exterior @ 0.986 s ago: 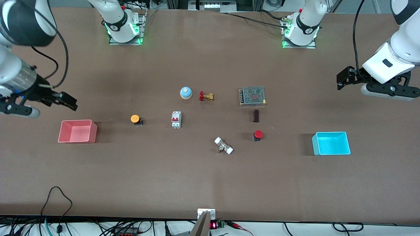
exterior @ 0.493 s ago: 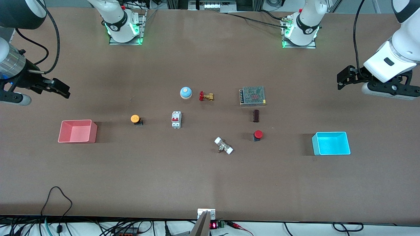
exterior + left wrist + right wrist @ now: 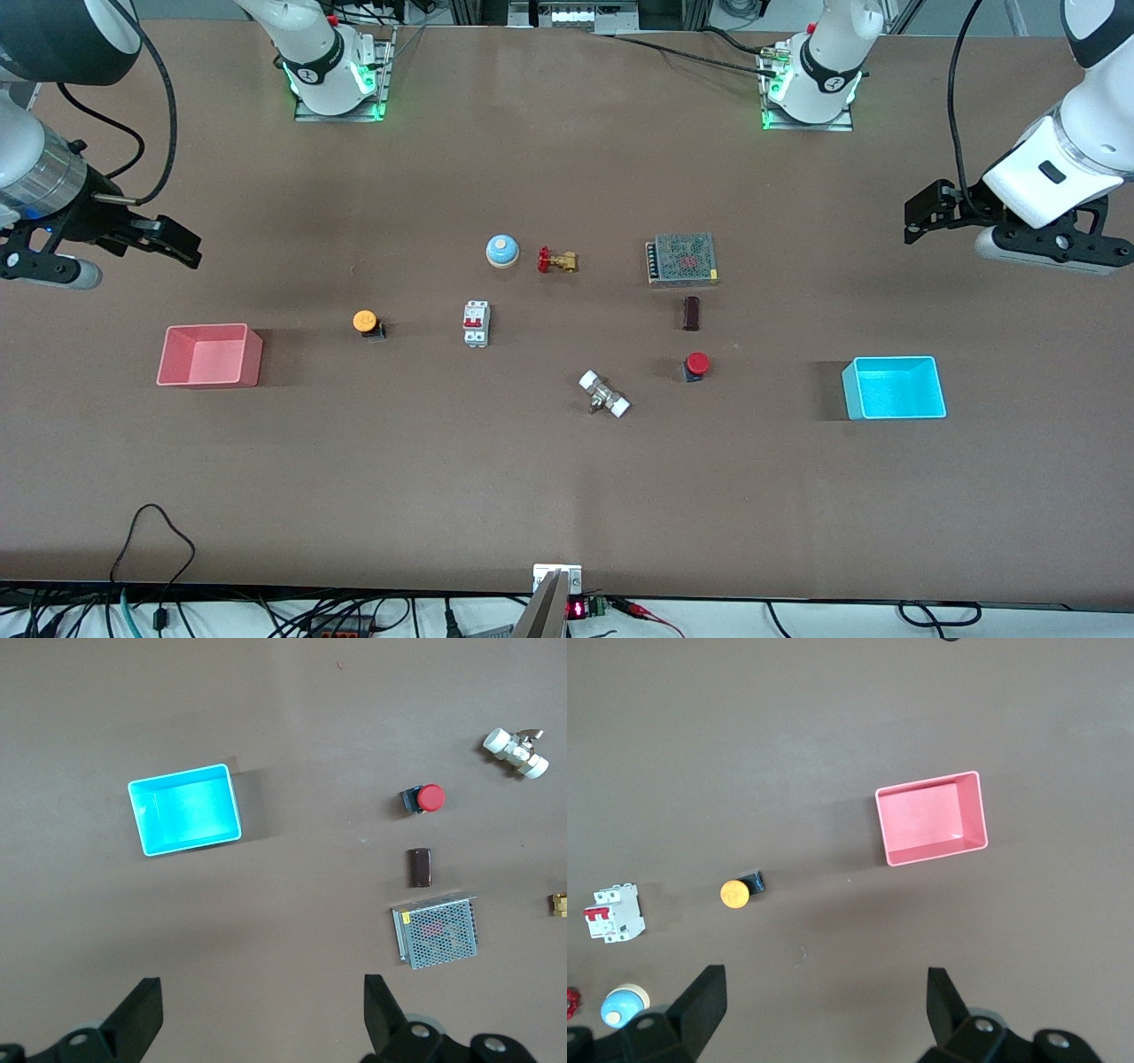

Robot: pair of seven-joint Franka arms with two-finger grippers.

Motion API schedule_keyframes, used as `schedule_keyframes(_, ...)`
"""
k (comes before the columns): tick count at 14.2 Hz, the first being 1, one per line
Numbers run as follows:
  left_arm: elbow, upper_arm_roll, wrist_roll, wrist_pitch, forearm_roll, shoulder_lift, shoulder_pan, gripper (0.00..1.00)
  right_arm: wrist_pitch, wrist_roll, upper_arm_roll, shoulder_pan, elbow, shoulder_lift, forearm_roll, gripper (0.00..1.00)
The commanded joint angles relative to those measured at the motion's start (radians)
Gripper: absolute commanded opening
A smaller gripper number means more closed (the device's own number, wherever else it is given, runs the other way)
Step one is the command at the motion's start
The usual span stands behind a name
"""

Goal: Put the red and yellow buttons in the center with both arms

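front view shows the matte brown desk (image 3: 567,478) with both small push buttons standing upright on their bases. the button with the round red cap (image 3: 696,364) lies between the white-capped metal valve (image 3: 604,393) and the open cyan plastic bin (image 3: 894,387), just nearer the camera than the dark brown block (image 3: 692,313); its long axis runs from black square base to cap, the cap pointing up. the button with the round orange-yellow cap (image 3: 366,322) lies between the open pink plastic bin (image 3: 210,355) and the white circuit breaker with red switches (image 3: 477,322), its cap pointing up. the left claw (image 3: 921,214) hangs over bare desk at the left arm's end, fingers spread wide and holding nothing. the right claw (image 3: 173,243) hangs over bare desk at the right arm's end, likewise spread wide and holding nothing.
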Motion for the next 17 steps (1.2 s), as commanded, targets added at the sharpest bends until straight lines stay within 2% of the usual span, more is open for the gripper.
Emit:
schedule_keyframes(1,0.018,-0.007,-0.01,-0.003,-0.001,0.011,0.004,1.0,-0.019,-0.002,-0.015,0.016,0.025,0.01,0.016,1.0)
schedule_keyframes(2,0.018,-0.01,-0.009,-0.005,0.029,0.01,0.004,1.0,-0.021,-0.004,-0.015,0.014,0.029,0.012,0.017,1.0)
schedule_keyframes(17,0.022,-0.011,-0.002,-0.011,0.034,0.01,-0.004,1.0,-0.03,-0.005,-0.014,0.013,0.032,0.012,0.016,1.0)
